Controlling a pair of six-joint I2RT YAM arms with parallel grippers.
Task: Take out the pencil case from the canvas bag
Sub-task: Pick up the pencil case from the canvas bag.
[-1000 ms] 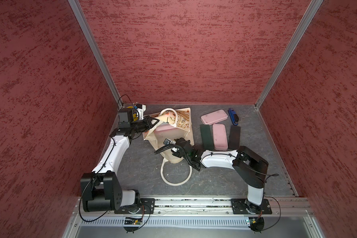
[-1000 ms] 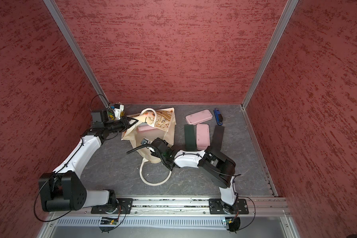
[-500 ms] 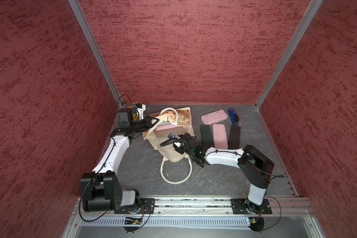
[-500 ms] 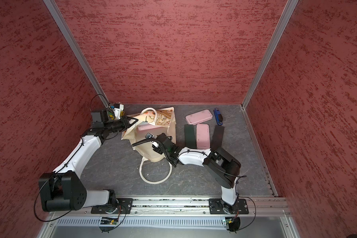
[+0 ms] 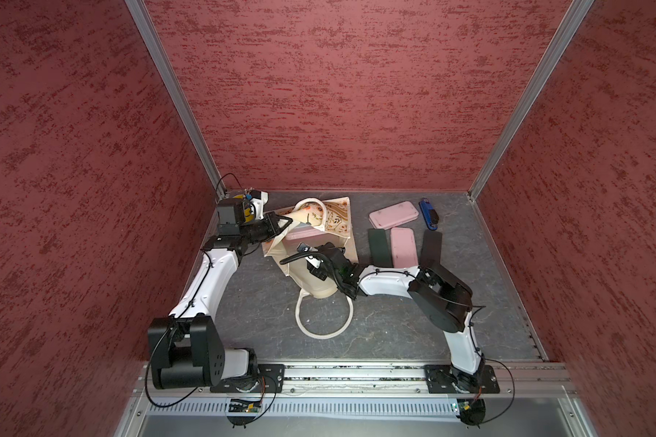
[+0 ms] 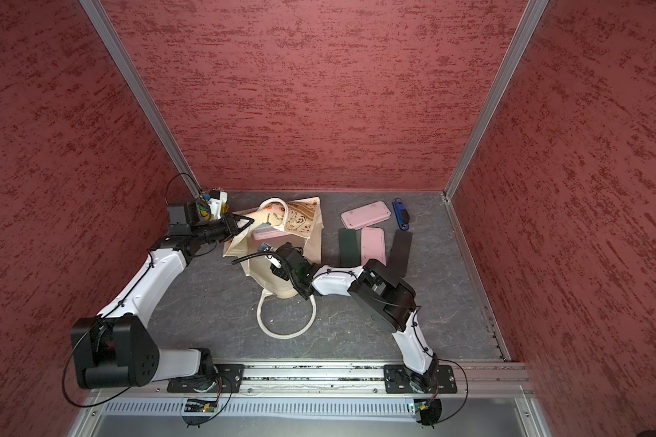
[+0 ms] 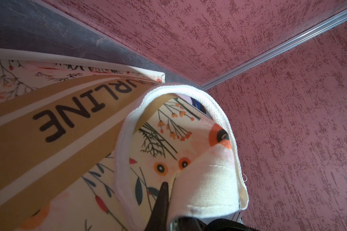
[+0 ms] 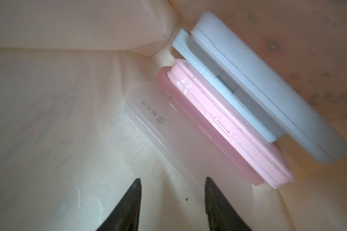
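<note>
The cream floral canvas bag (image 5: 311,274) (image 6: 267,282) lies on its side on the grey floor. My left gripper (image 5: 283,221) (image 7: 171,181) is shut on the cloth where the white handle (image 7: 124,144) is sewn on, and holds the mouth up. My right gripper (image 8: 172,180) is inside the bag, open, with nothing between its fingers. From above only its wrist (image 5: 328,261) shows. Ahead of it three pencil cases are stacked: frosted clear (image 8: 180,136), pink (image 8: 224,124) and pale blue (image 8: 258,84). The frosted one's near end reaches one fingertip.
To the right of the bag lie two pink cases (image 5: 394,214) (image 5: 404,246), a dark green one (image 5: 379,248), a black one (image 5: 430,248) and a blue item (image 5: 428,213). The bag's other handle (image 5: 324,318) loops toward the front.
My right gripper has pushed further into the bag toward the back left, and its jaws have spread wider. The left gripper has kept its hold on the bag.
</note>
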